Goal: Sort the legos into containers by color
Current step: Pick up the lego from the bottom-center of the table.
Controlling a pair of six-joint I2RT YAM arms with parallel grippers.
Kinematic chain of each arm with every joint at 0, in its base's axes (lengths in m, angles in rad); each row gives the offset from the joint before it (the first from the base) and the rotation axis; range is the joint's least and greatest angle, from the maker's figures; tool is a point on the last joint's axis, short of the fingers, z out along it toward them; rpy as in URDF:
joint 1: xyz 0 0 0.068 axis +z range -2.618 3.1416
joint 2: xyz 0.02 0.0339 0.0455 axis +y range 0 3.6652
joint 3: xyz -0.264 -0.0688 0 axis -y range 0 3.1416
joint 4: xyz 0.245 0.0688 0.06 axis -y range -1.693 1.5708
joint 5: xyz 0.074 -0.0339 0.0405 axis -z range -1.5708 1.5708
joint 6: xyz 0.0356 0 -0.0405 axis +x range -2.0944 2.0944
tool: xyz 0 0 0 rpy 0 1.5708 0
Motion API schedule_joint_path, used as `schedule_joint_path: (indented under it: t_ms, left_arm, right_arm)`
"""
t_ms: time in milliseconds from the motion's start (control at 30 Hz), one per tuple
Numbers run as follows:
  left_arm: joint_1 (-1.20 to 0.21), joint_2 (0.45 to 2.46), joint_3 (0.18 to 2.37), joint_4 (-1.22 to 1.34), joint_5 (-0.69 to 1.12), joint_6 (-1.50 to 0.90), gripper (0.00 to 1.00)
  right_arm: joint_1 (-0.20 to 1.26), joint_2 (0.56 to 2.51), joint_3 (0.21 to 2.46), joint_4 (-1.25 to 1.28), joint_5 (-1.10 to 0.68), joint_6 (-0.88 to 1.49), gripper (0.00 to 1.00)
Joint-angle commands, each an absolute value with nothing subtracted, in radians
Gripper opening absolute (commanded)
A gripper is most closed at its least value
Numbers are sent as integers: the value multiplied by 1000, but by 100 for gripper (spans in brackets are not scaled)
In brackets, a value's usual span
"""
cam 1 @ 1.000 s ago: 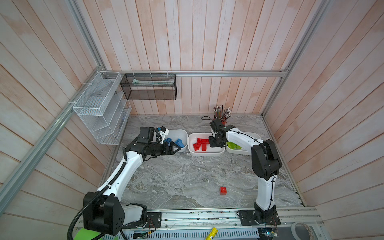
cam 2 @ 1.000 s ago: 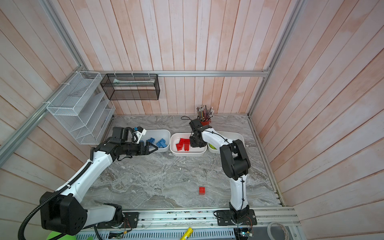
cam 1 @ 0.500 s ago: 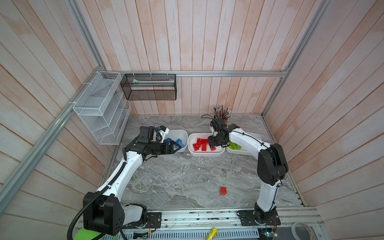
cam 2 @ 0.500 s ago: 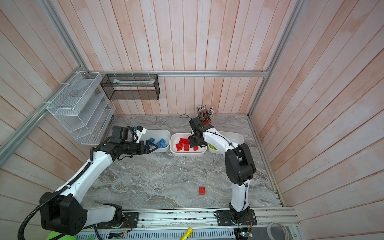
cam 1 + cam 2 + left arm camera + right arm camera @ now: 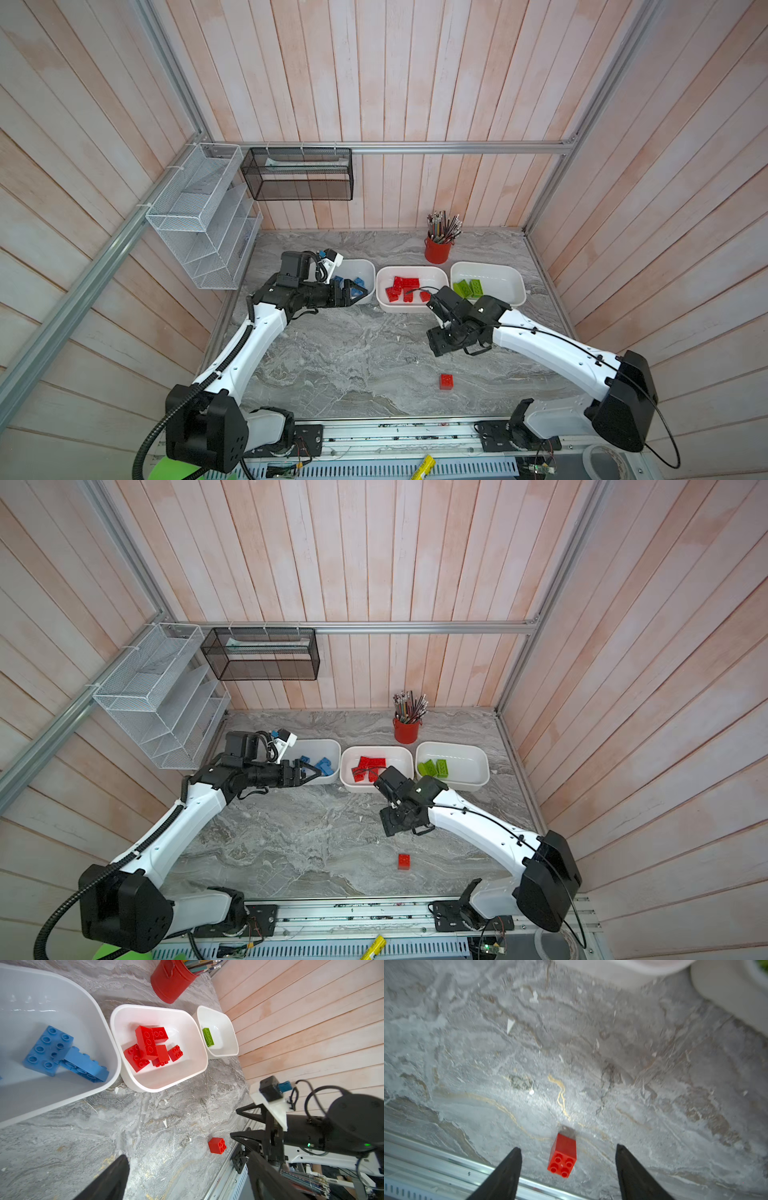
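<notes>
R gripper [image 5: 568, 1146] off red tub [image 5: 399, 308], opened

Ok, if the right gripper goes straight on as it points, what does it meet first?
Probably the loose red brick on the table, centred ahead of the right gripper between its open jaws; depth is unclear.

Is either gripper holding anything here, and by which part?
Nothing is held. The right gripper is open, clear of the small square red plastic brick; the left gripper is open and empty.
</notes>
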State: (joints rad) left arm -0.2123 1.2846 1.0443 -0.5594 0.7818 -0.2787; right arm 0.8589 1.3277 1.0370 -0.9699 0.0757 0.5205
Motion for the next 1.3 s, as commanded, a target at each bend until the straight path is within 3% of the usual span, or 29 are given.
schedule_joint_path:
  t_ms: [0,200,433,567,767,900,1267]
  left_arm:
    - [-221,1239,998,-541,830,-304,91]
    - [-237,1229,954,-514,825,-319,91]
    - [-236,1231,969,-546,785,-291,91]
    - [-238,1241,966,-546,780,-287,91]
    - [-238,1252,972,-557,769,-272,91]
    - [-237,1253,970,-559,770,-274,91]
    - [-220,1243,973,-534,783,-292,91]
  right_arm:
    - [897,1275,949,-1028,62,680,72]
    - [955,1179,784,-876,-3,803,73]
    - [964,1241,681,-741,-30,853,72]
    - [969,1270,646,-687,-38,877,65]
    - [973,1321,648,-684,-19,872,44]
    - [959,1319,737,-773,51,845,30]
    - [695,1441,1140,-714,74,511,27]
